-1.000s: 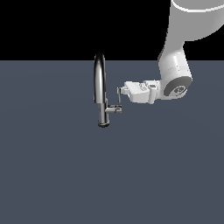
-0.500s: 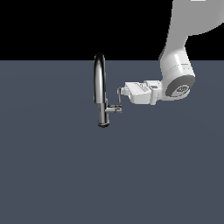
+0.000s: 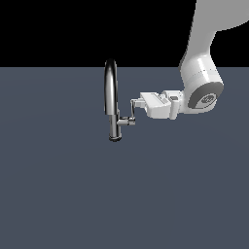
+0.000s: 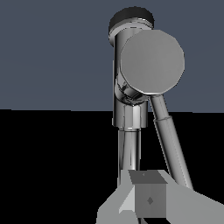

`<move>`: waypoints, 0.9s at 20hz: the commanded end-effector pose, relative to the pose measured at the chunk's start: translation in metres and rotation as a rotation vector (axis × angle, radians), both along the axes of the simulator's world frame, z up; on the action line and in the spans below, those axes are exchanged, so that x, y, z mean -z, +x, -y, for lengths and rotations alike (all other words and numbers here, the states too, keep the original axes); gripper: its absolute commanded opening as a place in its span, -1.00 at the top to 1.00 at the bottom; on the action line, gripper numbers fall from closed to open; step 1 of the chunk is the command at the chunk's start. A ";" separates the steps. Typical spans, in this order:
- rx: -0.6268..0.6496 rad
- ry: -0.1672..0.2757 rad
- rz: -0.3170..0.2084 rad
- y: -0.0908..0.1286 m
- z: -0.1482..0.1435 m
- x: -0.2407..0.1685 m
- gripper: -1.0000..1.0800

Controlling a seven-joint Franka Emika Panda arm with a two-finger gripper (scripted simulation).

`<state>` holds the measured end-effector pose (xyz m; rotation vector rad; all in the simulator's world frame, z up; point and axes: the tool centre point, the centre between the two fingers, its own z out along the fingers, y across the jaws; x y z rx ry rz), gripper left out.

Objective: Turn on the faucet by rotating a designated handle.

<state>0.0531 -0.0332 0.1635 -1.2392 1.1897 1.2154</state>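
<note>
The chrome faucet (image 3: 112, 99) stands mid-scene, its arched spout rising from a cylindrical base. A short stub juts toward the exterior view's right, and from it the thin handle (image 3: 132, 110) points upward. My gripper (image 3: 135, 103) reaches in horizontally from the right, and its tips touch the upper end of the handle. In the wrist view the handle (image 4: 169, 140) runs from the stub's round end cap down past my fingers (image 4: 148, 199). These fingers sit pressed together with nothing between them. The faucet (image 4: 127, 113) lies behind the handle.
A flat dark grey-blue floor (image 3: 63, 194) lies all around the faucet. My white arm (image 3: 202, 92) comes down from the upper right of the exterior view.
My upper arm has leaned slightly toward the exterior view's right and the hand has sunk a touch. The gripper stays against the handle, which shows hardly any turn.
</note>
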 end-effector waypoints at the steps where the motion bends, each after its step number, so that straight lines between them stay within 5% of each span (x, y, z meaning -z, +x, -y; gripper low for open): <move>1: -0.009 0.005 0.000 -0.009 -0.002 -0.003 1.00; 18: -0.004 0.003 0.001 -0.054 0.001 0.023 1.00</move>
